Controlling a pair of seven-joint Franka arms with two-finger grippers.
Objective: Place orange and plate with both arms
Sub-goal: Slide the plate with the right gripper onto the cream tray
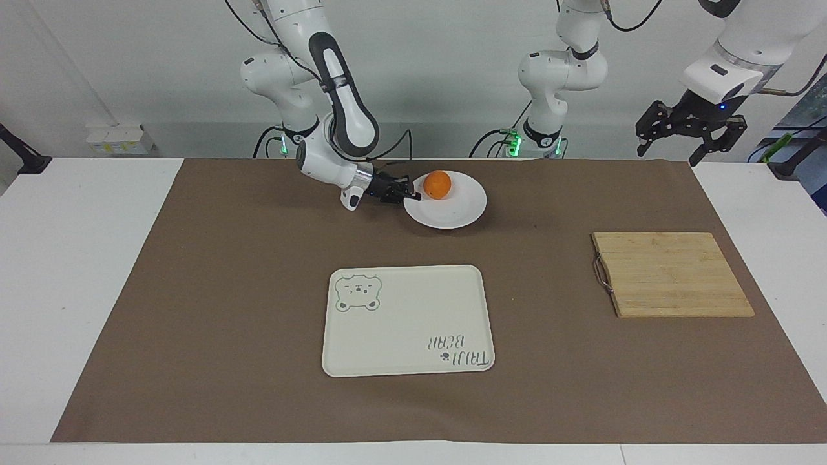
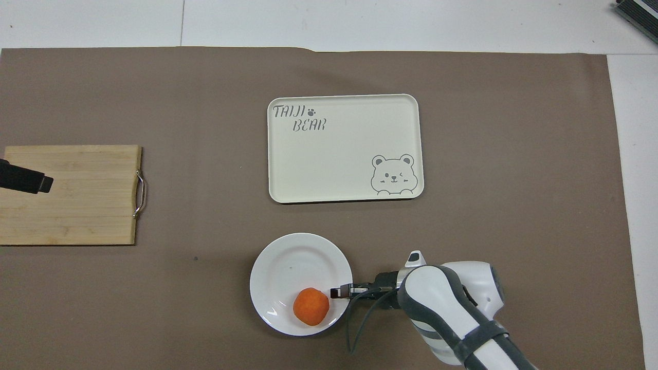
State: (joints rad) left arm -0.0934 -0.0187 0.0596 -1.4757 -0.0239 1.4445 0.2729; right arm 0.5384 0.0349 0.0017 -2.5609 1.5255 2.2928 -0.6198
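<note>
The white plate is near the robots' edge of the brown mat, raised a little and tilted, with a shadow under it. My right gripper reaches in low from the right arm's end and is shut on the plate's rim. The orange lies on the plate, against the rim on the side nearest the robots, close to the gripper's fingertips. My left gripper waits open, high in the air over the left arm's end of the table. Only one of its fingertips shows in the overhead view.
A cream tray with a bear drawing lies mid-mat, farther from the robots than the plate. A bamboo cutting board with a metal handle lies toward the left arm's end.
</note>
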